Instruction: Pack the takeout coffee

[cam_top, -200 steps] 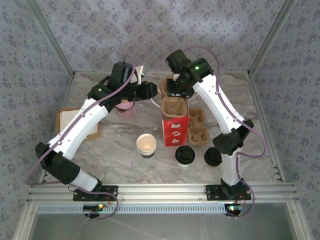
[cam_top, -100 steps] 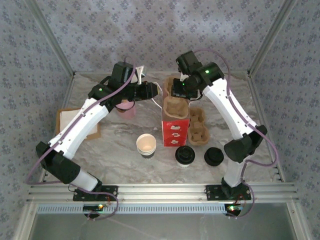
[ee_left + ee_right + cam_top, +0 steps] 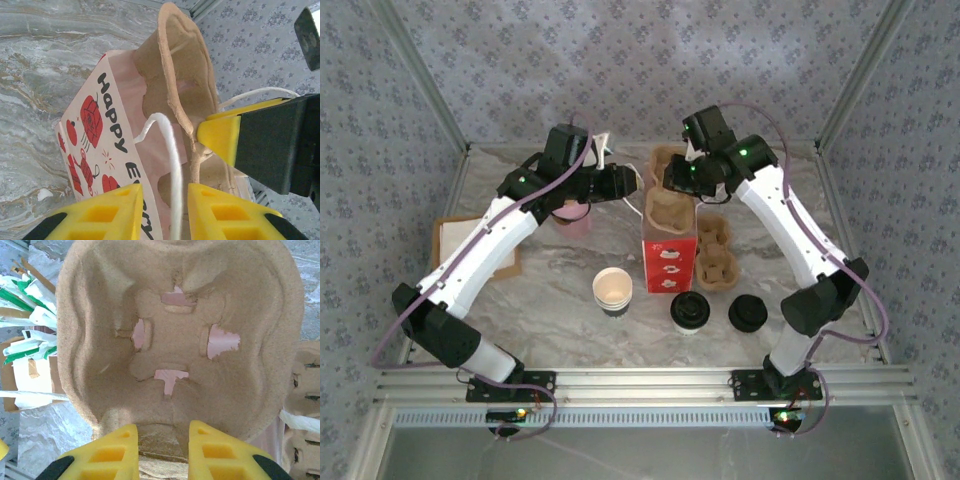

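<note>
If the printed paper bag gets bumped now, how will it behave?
The paper bag stands tall and narrow, so it probably tips easily. Its thin walls look floppy, though the pulp tray pushed into it likely stiffens them.

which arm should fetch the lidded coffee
Probably right: the lidded coffee sits nearer that arm's base, while the left gripper has the bag's handle between its fingers. Right must leave the carrier first.
</note>
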